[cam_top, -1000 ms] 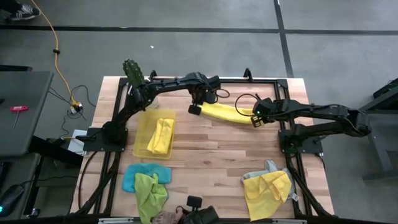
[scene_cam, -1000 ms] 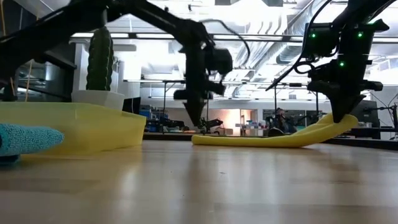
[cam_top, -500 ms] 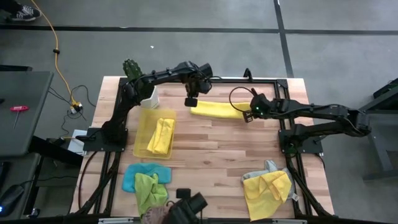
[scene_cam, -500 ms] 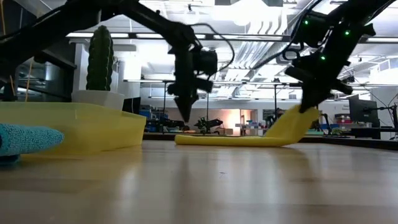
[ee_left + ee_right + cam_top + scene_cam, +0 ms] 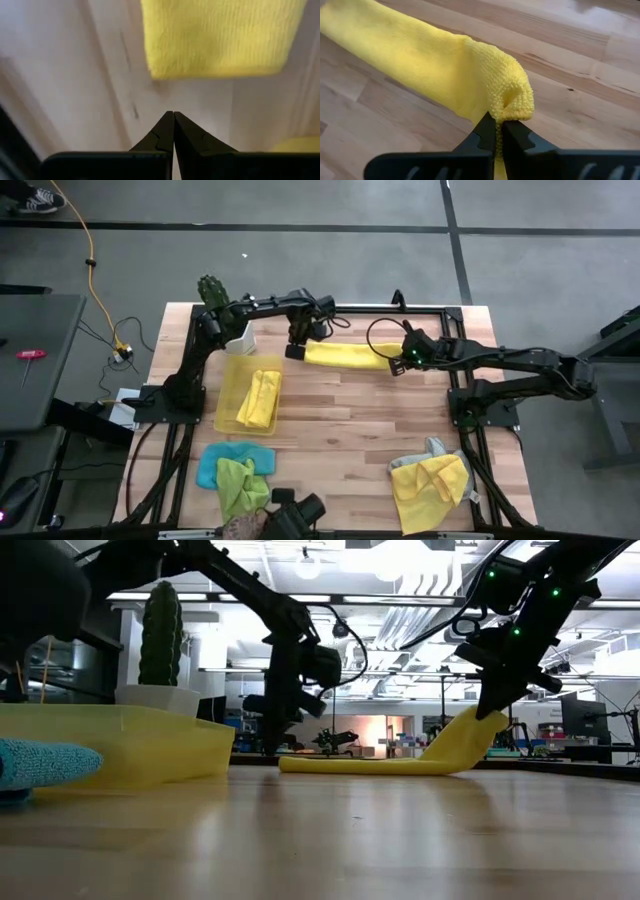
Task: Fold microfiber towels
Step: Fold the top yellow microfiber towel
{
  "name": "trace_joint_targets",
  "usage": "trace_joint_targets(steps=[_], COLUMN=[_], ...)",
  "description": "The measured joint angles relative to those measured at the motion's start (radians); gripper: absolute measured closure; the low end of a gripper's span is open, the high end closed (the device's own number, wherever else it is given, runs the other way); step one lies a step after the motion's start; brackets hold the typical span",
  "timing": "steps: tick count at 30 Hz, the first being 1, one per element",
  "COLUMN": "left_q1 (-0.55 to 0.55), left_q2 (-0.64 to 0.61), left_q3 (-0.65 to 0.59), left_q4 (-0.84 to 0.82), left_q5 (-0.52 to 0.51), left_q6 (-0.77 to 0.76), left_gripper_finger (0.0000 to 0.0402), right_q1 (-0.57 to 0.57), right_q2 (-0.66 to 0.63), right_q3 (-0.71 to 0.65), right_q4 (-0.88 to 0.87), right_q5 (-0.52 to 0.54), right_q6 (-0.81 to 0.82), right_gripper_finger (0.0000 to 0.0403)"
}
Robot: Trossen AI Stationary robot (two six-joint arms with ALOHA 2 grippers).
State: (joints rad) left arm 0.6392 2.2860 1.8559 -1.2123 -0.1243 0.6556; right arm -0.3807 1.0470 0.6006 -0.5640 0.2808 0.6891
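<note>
A bright yellow microfiber towel (image 5: pixel 348 357), folded into a long strip, lies across the far middle of the table. My right gripper (image 5: pixel 400 366) is shut on its right end. My left gripper (image 5: pixel 296 351) is shut and points down just past the strip's left end (image 5: pixel 220 35), low over the bare wood and touching nothing. Another folded yellow towel (image 5: pixel 258 398) lies in the yellow tray (image 5: pixel 232 417). A light blue towel (image 5: pixel 212 465) and a lime green one (image 5: pixel 240 485) lie crumpled at the near left. A yellow towel (image 5: pixel 428 488) and a grey one (image 5: pixel 433 448) lie at the near right. My right gripper pinches the strip's right end (image 5: pixel 507 107) between its two fingers, on a bunched fold of several layers. The fingers slant down from the table's right side, along the strip. That end (image 5: pixel 470 730) is lifted off the wood, and the rest of the strip (image 5: pixel 350 766) lies flat.
A cactus (image 5: pixel 212 290) and a white pot (image 5: pixel 238 336) stand at the far left corner, close behind my left arm. A dark device (image 5: pixel 295 510) sits at the near edge. Bare wood lies in the table's middle.
My left gripper has moved toward the table's left edge and sunk, staying shut, and now stands beyond the strip's left end. My right gripper has tipped and shifted a little left, raising the strip's right end more steeply. The whole strip has slid leftward.
</note>
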Motion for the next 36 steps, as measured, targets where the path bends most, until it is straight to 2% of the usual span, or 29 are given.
trace_joint_targets(steps=[3, 12, 17, 25, 30, 36], left_q1=[-0.006, -0.010, -0.019, -0.026, -0.026, -0.026], left_q2=[0.000, 0.000, 0.004, 0.012, 0.014, 0.015], left_q3=[-0.027, -0.074, -0.077, -0.076, -0.076, -0.076], left_q4=[0.026, 0.141, 0.147, 0.151, 0.153, 0.154], left_q5=[0.030, 0.032, 0.030, 0.031, 0.034, 0.039], left_q6=[-0.002, -0.007, -0.006, -0.014, -0.022, -0.027], left_gripper_finger=[0.0402, 0.0402, 0.0401, 0.0401, 0.0401, 0.0401], right_q1=[0.002, 0.002, 0.002, 0.002, 0.002, 0.002], right_q2=[0.000, 0.000, 0.000, 0.015, 0.105, 0.293], right_q3=[0.000, 0.000, 0.000, 0.000, 0.000, 0.000], right_q4=[0.001, 0.036, 0.118, 0.288, 0.414, 0.702], right_q5=[0.000, -0.002, -0.054, -0.080, -0.091, -0.121], right_q6=[-0.009, 0.010, 0.029, 0.047, 0.046, 0.040], right_gripper_finger=[0.0402, 0.0402, 0.0402, 0.0402, 0.0402, 0.0402])
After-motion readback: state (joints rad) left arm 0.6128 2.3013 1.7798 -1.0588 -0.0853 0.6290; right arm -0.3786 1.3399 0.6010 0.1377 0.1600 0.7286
